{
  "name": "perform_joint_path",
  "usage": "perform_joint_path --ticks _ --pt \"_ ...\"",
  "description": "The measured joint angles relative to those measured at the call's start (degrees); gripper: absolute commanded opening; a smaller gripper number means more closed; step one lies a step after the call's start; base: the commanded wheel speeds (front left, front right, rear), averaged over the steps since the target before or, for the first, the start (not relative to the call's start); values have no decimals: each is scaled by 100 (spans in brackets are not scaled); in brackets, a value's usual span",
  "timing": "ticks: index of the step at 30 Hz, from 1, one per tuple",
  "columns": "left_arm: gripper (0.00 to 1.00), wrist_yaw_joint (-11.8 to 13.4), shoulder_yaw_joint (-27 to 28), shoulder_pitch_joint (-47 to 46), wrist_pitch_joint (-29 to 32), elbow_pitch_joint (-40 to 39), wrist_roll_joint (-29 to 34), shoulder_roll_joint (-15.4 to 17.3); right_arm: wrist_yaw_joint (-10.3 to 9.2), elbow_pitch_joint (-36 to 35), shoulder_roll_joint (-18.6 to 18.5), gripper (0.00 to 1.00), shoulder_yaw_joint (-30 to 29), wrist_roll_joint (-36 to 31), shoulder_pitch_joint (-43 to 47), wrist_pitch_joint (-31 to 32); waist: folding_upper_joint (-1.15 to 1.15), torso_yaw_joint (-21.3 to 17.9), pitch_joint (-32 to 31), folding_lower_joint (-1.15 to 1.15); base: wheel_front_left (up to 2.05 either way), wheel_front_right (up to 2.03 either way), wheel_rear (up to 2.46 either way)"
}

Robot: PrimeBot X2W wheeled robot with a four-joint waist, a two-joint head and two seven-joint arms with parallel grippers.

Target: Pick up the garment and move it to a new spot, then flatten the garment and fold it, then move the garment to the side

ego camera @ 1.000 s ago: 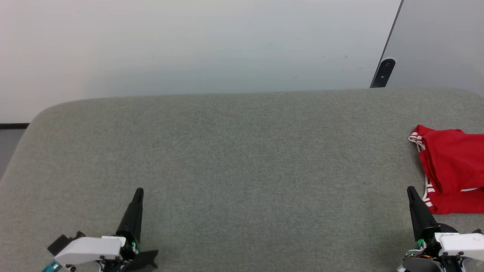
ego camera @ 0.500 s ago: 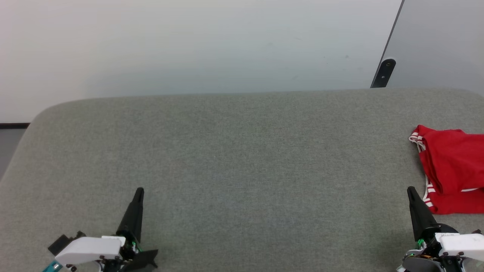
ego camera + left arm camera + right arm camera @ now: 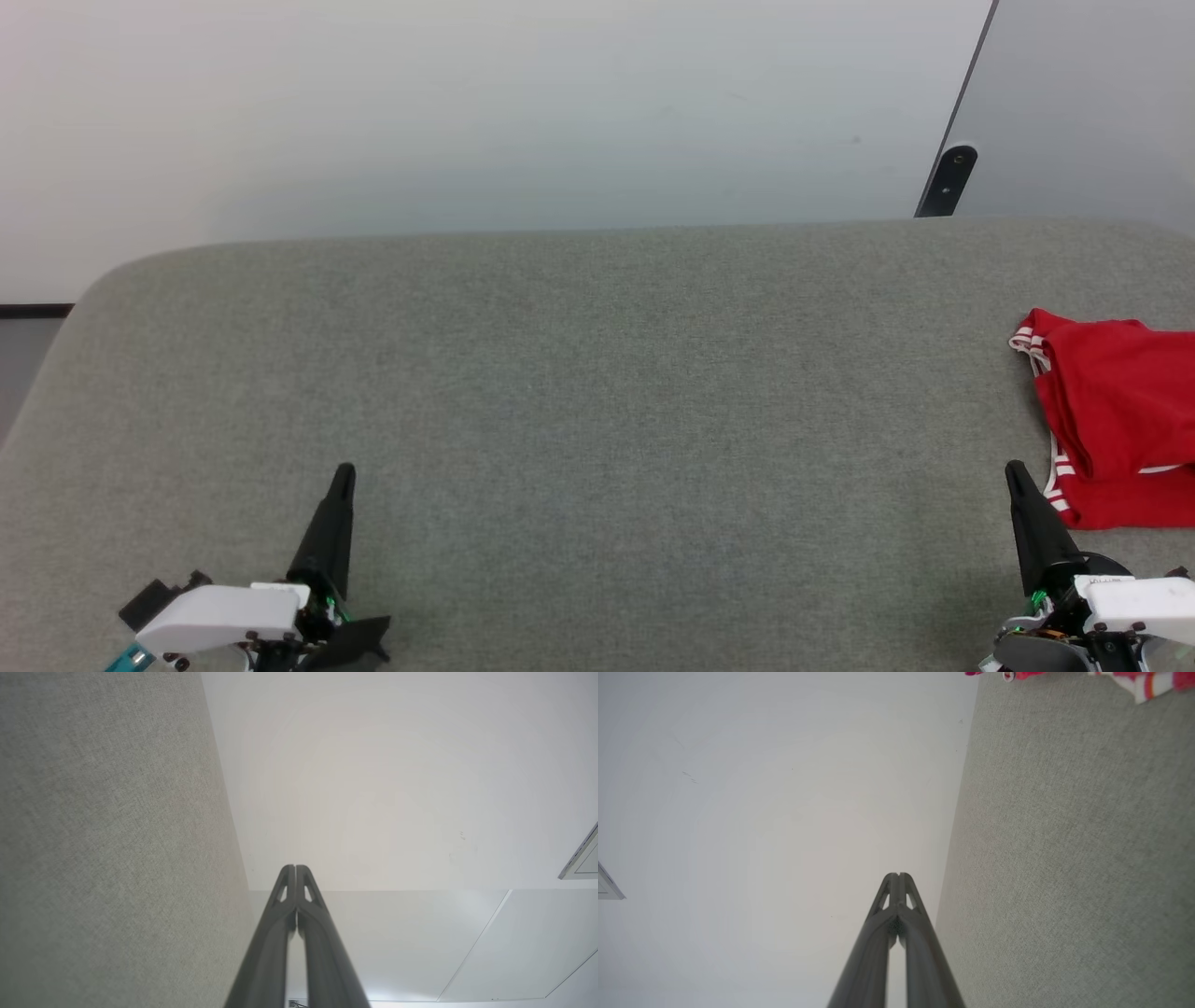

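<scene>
Red cloth edged in white stripes, the garment [image 3: 1116,420] lies folded just ahead and to the right of the right gripper [image 3: 1012,469], near its tip but apart from it, and well away from the left gripper [image 3: 344,471]. Nothing has shifted in the past second: garment and both grippers keep their places. All rest over a grey fabric surface [image 3: 597,373] set against a white wall [image 3: 467,112] beside a grey panel [image 3: 1083,103]. Both grippers point forward, low over the fabric, fingers pressed together and holding nothing.
</scene>
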Motion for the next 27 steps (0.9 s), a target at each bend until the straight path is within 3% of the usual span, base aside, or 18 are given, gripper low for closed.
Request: perform_joint_path --ticks 27 --pt "0 0 3 -1 0 0 0 -3 0 0 0 0 0 0 0 -1 0 0 0 0 0 0 0"
